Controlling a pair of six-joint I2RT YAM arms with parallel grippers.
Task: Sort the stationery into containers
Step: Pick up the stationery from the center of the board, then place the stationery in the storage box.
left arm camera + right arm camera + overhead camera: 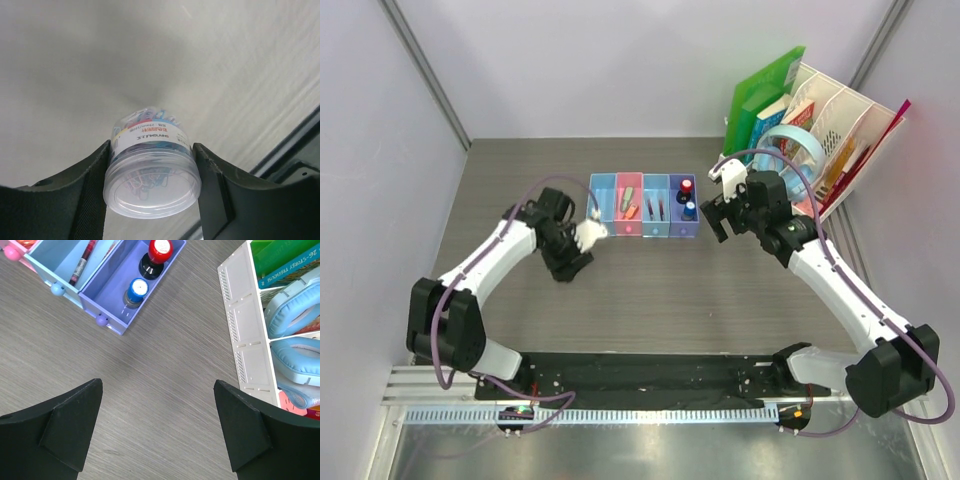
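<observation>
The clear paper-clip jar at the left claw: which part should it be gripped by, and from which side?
Take the paper-clip jar by its round side wall, one finger on each opposite side, as the left claw stands now. Come end-on along its axis: the flat circular end faces the wrist, and the straight cylindrical wall suits flat fingers.

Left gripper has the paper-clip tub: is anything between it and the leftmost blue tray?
Nothing visible does. The paper-clip tub in the left gripper is right beside the leftmost blue tray, and that tray looks empty.
</observation>
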